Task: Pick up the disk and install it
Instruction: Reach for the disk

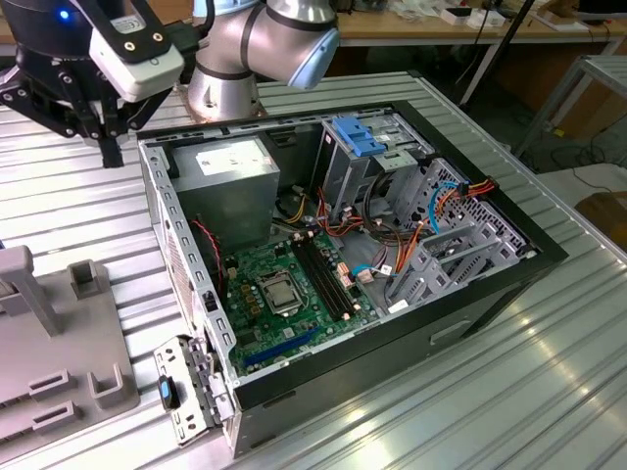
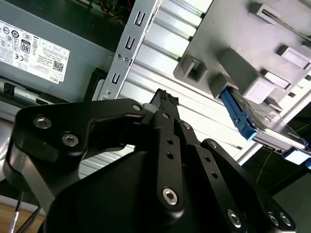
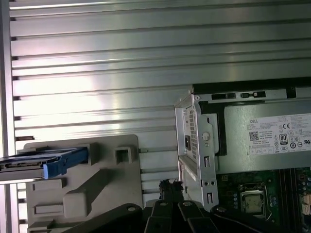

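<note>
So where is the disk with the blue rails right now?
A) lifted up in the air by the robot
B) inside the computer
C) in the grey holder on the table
C: in the first wrist view the disk sits in the grey holder on the table, outside the computer case.

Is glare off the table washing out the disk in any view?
First wrist view: a bright band glares on the table, clear of the disk. Second wrist view: the disk's blue rail reads clearly. Exterior view: table sheen at that view's lower right.
</note>
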